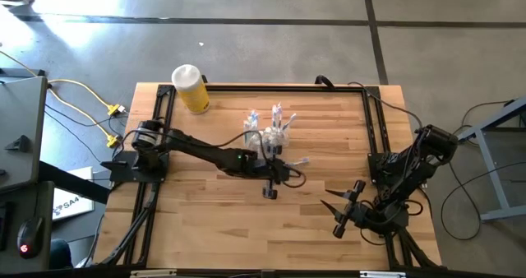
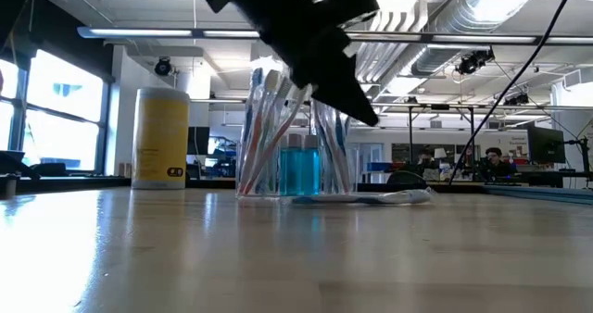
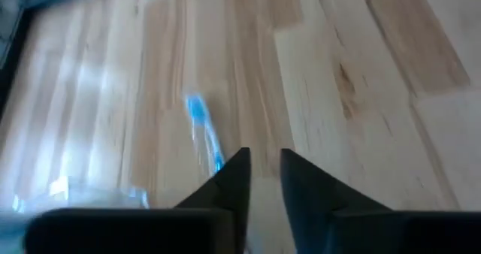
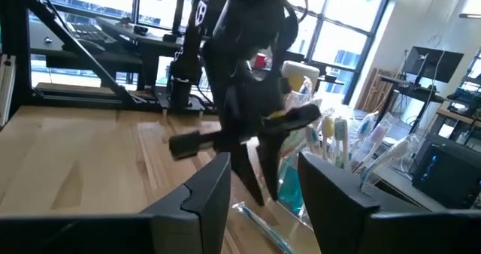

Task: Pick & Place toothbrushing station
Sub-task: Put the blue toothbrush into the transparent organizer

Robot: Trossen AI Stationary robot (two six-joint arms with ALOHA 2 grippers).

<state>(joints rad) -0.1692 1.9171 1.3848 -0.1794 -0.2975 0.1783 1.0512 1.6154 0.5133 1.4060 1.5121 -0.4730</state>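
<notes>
Toothbrushes (image 1: 278,118) are seen standing in a clear cup (image 1: 265,138) near the middle of the bench (image 1: 214,229), somewhat toward the far edge, with one more toothbrush (image 3: 204,131), blue-headed, lying flat on the wood just beside the cup. The left tool (image 1: 271,184) is held low over the bench, just on the near side of the cup, and its fingers are shown in the left wrist view a little apart with only bare wood between the tips, so nothing is judged to be clamped. The right tool (image 1: 343,210) is parked near the bench's right edge, well apart from the cup, its fingers apart and empty. A yellow cylinder (image 1: 191,89) with a white cap stands toward the far left corner and is not part of the job. The loose toothbrush is probably the next thing to be picked up, and the risks are judged to come mostly from that. The handle is slim and lies flat, so it could be pushed along the wood or pinched at one end and swung loose if the fingers are closed off-centre. The cup is light and crowded, so it could be tipped or shoved by the arm, which reaches right alongside it. The brushes already in it lean outward and could be snagged as another is lowered in.
</notes>
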